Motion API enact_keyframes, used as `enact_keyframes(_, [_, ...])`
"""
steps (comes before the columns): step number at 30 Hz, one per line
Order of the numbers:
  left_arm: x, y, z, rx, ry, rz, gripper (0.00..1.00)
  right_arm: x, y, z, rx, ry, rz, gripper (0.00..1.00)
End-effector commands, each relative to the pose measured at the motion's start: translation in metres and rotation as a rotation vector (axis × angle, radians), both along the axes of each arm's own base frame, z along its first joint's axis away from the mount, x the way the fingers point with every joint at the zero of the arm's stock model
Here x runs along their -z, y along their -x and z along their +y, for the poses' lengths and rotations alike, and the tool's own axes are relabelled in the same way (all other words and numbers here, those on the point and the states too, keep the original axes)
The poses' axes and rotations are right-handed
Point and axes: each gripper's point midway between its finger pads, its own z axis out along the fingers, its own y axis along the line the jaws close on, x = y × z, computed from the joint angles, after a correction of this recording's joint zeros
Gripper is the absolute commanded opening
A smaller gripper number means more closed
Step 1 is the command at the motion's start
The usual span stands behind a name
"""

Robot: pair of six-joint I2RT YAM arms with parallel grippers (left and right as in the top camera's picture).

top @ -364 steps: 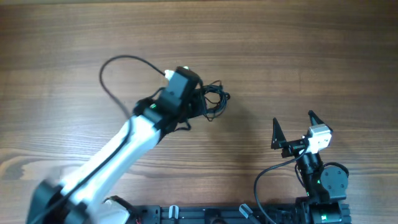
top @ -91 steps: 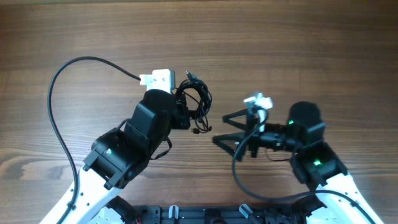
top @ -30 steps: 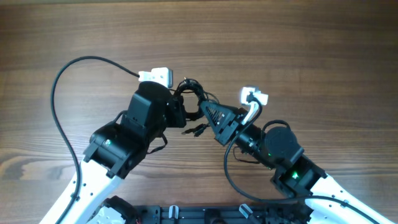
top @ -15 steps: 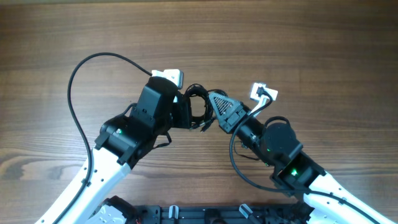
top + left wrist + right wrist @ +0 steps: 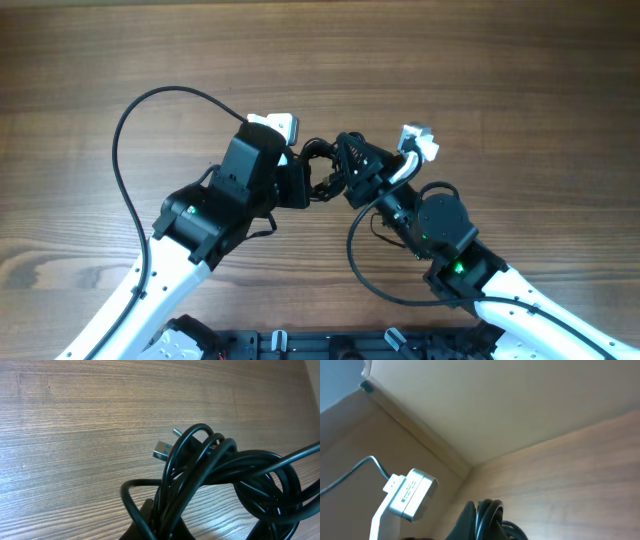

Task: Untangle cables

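Note:
The cables (image 5: 322, 172) are one knotted bundle of thin black wires hanging between my two grippers above the wooden table (image 5: 500, 70). My left gripper (image 5: 300, 183) is shut on the bundle's left side, and my right gripper (image 5: 347, 166) is shut on its right side. In the left wrist view the cables (image 5: 225, 475) loop up out of my left gripper (image 5: 162, 522), with a silver, blue-tipped plug (image 5: 162, 450) sticking out to the left. In the right wrist view a few strands of the cables (image 5: 491, 510) stand pinched in my right gripper (image 5: 484, 519), which is tilted upward.
A thick black lead (image 5: 128, 120) arcs from the left arm's white camera module (image 5: 277, 123) out over the table's left half. The right arm's camera module (image 5: 418, 140) sits close to the bundle. The arms' base rail (image 5: 330, 345) runs along the near edge.
The left gripper stayed shut, and the right gripper closed. The left arm carried the bundle a little upward. The right gripper followed, swung to point more upward, and now grips the bundle's right side.

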Motion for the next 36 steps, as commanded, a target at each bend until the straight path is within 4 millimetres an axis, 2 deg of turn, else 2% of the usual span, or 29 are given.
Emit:
enact_keyframes(1, [0.006, 0.003, 0.003, -0.015, -0.008, 0.034, 0.04, -0.019, -0.012, -0.019, 0.118, 0.05, -0.107, 0.05])
enact_keyframes(4, [0.006, 0.003, 0.003, -0.067, 0.027, 0.066, 0.04, -0.02, -0.01, -0.016, 0.094, 0.045, -0.11, 0.05])
enact_keyframes(8, [0.006, 0.007, -0.002, -0.046, 0.026, 0.066, 0.04, -0.034, -0.01, -0.016, 0.1, -0.01, -0.154, 0.05])
enact_keyframes(11, [0.006, 0.012, -0.008, -0.024, 0.025, 0.066, 0.04, -0.036, -0.013, -0.015, 0.111, -0.017, -0.174, 0.05])
enact_keyframes(16, [0.006, 0.015, -0.012, -0.011, 0.026, 0.068, 0.04, -0.022, -0.019, -0.006, 0.094, 0.007, -0.156, 0.05])
enact_keyframes(22, [0.006, 0.009, -0.005, -0.049, -0.007, 0.042, 0.04, 0.009, -0.026, 0.005, 0.079, 0.189, -0.168, 0.05])
enact_keyframes(26, [0.006, 0.007, -0.003, -0.115, 0.022, 0.064, 0.04, 0.015, -0.026, 0.005, 0.081, 0.265, -0.19, 0.05])
enact_keyframes(31, [0.003, 0.003, -0.005, -0.225, 0.111, 0.112, 0.04, 0.034, -0.015, 0.019, 0.018, 0.316, -0.141, 0.05])
enact_keyframes(36, [-0.002, -0.002, -0.008, -0.259, 0.154, 0.108, 0.04, 0.046, 0.001, 0.035, -0.047, 0.346, -0.116, 0.05])
